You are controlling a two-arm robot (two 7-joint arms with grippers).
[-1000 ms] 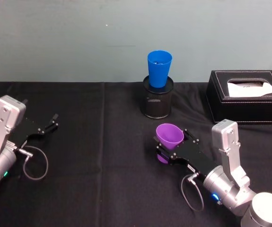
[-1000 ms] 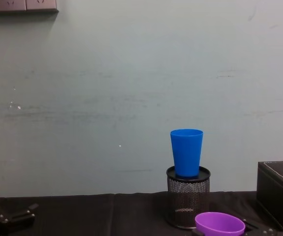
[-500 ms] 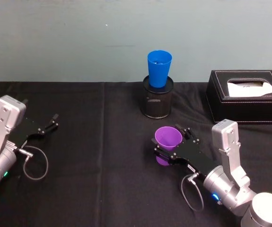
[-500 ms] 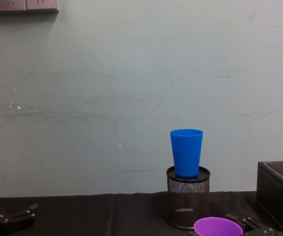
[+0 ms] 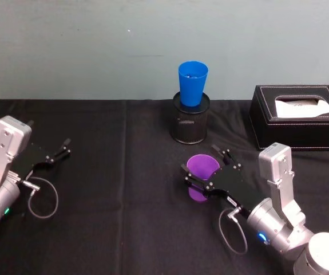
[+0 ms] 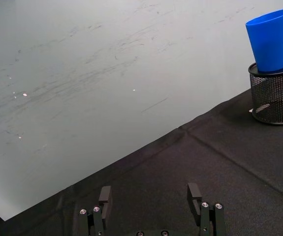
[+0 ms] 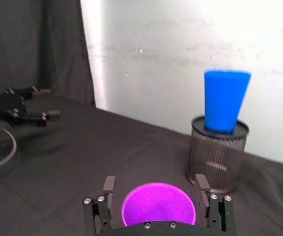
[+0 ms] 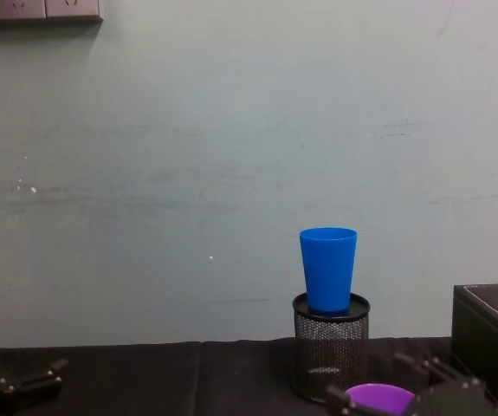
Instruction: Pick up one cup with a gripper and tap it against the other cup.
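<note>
The purple cup (image 5: pixel 201 170) stands upright on the black cloth, right of centre. My right gripper (image 5: pixel 200 160) is open, a finger on each side of the cup with small gaps showing in the right wrist view, where the cup (image 7: pixel 158 204) sits between the fingers (image 7: pixel 109 185). The blue cup (image 5: pixel 193 83) stands on top of a black mesh pen holder (image 5: pixel 190 127) beyond it, near the wall. The chest view shows the blue cup (image 8: pixel 327 269) above the purple rim (image 8: pixel 378 397). My left gripper (image 5: pixel 66 146) rests open at the far left.
A black tissue box (image 5: pixel 298 117) sits at the back right, close to the right arm's side. The grey wall runs just behind the pen holder. A cable loop (image 5: pixel 41 197) lies by the left arm. Bare black cloth lies between the two arms.
The right gripper lowered the purple cup from a tilted hold to upright on the cloth, then spread its fingers off it. The left arm and blue cup stayed still.
</note>
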